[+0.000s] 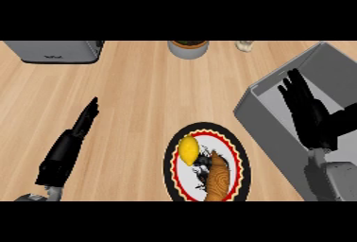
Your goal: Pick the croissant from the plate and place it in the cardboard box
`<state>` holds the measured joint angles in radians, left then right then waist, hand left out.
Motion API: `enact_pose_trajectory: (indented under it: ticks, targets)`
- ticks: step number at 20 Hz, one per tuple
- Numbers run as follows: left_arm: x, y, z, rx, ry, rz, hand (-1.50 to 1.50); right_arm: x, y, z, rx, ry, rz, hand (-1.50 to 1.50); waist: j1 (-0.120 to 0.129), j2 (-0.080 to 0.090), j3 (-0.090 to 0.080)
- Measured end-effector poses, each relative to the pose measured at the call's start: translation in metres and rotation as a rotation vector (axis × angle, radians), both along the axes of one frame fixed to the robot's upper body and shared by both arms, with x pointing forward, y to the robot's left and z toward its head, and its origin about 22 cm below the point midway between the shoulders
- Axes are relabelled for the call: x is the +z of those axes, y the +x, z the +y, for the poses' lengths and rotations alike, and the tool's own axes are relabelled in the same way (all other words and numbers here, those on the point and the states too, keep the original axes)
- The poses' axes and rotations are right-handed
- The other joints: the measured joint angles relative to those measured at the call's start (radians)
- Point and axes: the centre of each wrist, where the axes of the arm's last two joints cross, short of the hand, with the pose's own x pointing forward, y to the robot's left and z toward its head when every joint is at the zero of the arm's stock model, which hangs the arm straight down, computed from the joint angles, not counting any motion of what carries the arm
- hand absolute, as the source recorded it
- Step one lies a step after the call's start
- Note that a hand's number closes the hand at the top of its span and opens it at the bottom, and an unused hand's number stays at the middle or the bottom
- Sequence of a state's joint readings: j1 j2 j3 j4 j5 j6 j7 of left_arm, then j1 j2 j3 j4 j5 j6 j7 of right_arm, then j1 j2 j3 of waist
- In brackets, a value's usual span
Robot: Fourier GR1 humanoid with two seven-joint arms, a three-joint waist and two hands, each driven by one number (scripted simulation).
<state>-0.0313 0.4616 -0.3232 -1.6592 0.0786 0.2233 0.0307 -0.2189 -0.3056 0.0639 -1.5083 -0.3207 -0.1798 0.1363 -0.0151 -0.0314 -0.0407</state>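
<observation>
Croissant [217,182] untouched on the near side of the plate [174,142], beside a lemon [187,148] — right hand [307,111] spread flat over the grey box [254,106], right of the plate and apart from it. Risk: clipping the box wall or nudging the lemon. Left hand [70,146] straight-fingered, left of the plate — resting.

The croissant [217,182], golden-brown and elongated, is lying on the right half of the plate [175,142], its near end running toward the view's lower edge. The plate, round with a black rim and a red scalloped ring, is sitting at near centre. The box [261,111], grey-walled and open-topped, is standing just right of the plate.
</observation>
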Motion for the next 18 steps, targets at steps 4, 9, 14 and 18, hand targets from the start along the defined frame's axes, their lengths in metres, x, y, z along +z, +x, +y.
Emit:
enact_pose_trajectory:
  ticks: [4, 9, 14, 18]
  targets:
    - [0.003, 0.002, 0.011, 0.079, -0.097, 0.014, 0.0, 0.015, -0.017, 0.016, -0.001, -0.115, -0.026, -1.5, 0.001, 0.014, 0.023]
    - [0.001, 0.0, 0.035, 0.201, -0.231, 0.095, 0.0, 0.03, -0.034, 0.012, -0.144, -0.401, -0.149, -1.5, -0.017, 0.009, 0.027]
    - [0.005, 0.0, 0.055, 0.239, -0.309, 0.136, 0.0, 0.029, -0.078, 0.038, -0.176, -0.54, -0.384, -1.5, -0.023, 0.013, 0.034]
    - [0.01, 0.001, 0.063, 0.242, -0.331, 0.149, 0.0, 0.033, -0.116, 0.056, -0.093, -0.673, -0.407, -1.5, -0.018, 0.017, 0.035]
